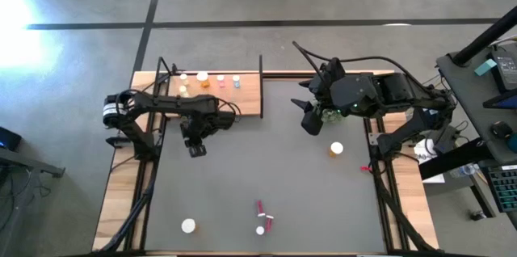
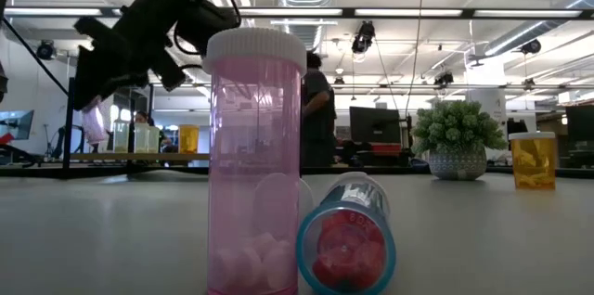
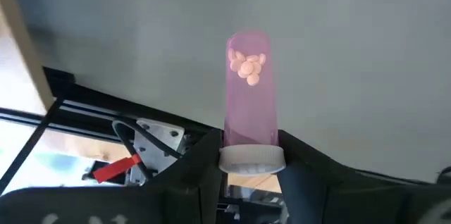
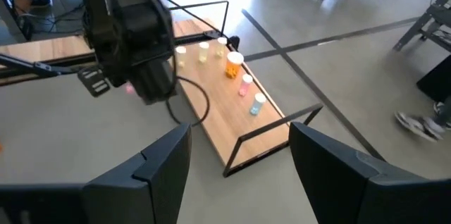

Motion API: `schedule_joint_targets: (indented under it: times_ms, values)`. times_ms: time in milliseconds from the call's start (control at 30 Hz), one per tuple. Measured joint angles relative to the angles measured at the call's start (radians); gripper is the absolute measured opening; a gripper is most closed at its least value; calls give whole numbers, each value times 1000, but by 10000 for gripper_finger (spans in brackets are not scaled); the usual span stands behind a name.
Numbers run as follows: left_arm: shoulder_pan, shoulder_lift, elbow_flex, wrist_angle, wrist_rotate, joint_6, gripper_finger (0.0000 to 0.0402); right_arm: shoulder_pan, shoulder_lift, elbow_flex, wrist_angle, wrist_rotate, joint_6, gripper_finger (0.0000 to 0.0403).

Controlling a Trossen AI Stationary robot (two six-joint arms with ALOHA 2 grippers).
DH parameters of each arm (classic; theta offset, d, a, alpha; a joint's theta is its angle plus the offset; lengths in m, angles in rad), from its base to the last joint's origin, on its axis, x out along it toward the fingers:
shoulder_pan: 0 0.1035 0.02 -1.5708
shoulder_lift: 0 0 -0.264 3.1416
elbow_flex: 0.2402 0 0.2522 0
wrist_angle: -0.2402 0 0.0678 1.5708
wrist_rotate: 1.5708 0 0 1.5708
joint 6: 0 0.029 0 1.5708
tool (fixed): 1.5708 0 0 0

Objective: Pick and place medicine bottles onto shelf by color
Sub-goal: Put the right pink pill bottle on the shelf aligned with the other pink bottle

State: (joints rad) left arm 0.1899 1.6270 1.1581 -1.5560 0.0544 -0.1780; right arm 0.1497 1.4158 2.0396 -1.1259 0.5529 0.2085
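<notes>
My left gripper [image 1: 196,149] hovers over the grey mat just in front of the shelf [image 1: 246,103], shut on a pink medicine bottle [image 3: 248,83] with pale pills inside. The light-wood shelf lies flat at the far left and carries several upright bottles [image 4: 232,65]. My right gripper [image 4: 239,168] hangs open and high at the far right, holding nothing. An orange bottle [image 1: 336,149] stands on the mat near it. A white bottle [image 1: 188,225] stands near the front edge. A pink bottle stands upright [image 2: 255,156] beside one lying on its side [image 2: 345,244]. My left gripper pinches the pink bottle between its two fingers at the white-cap end [image 3: 251,158]. The cap sits back toward the wrist and the body sticks out past the fingertips, in line with them. The fingers slant steeply down toward the mat. The bottle [image 2: 93,126] is clear of the table.
A small green plant in a pot [image 2: 457,137] stands at the far right under my right arm. Black upright posts [image 1: 261,75] rise at the shelf's ends. The middle of the grey mat [image 1: 266,168] is bare. A person stands beyond the table [image 2: 318,109].
</notes>
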Motion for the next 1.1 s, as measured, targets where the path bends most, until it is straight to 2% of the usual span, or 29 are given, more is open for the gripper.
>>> schedule_joint_targets:
  times_ms: [333,1100]
  values:
    - [-81,53,-77,36,1,-30,103,0,0,0,0,0,1,228]
    - [-84,93,-85,226,2,-105,103,0,0,-1,0,-1,18,228]
